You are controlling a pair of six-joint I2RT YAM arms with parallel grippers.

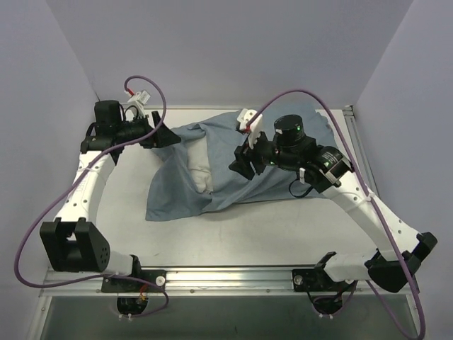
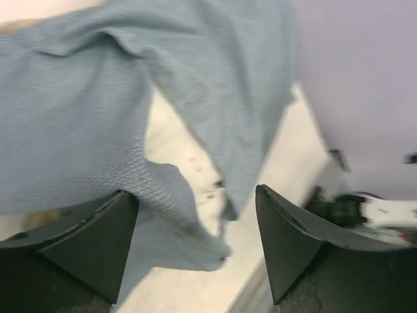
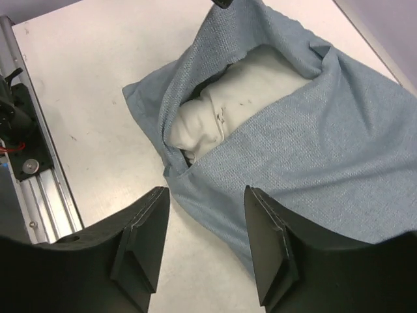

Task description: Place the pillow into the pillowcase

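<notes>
The blue-grey pillowcase [image 1: 180,195] lies crumpled in the middle of the table. The white pillow [image 1: 204,177] sits mostly inside it and shows only through the open mouth. My left gripper [image 1: 167,137] is open at the case's far left corner. In the left wrist view the cloth [image 2: 78,117] hangs in front of the open gripper [image 2: 195,225], its edge by the left finger [image 2: 98,238], with speckled pillow [image 2: 174,147] behind. My right gripper [image 1: 244,161] hovers open over the case. In the right wrist view it [image 3: 205,231] is above the case's edge [image 3: 313,150], near the pillow [image 3: 241,94].
The table [image 1: 269,227] has an aluminium rail [image 1: 233,275] along its near edge, also seen in the right wrist view [image 3: 42,186]. Purple cables [image 1: 42,212] loop beside both arms. Lilac walls [image 1: 212,49] close in the back and sides.
</notes>
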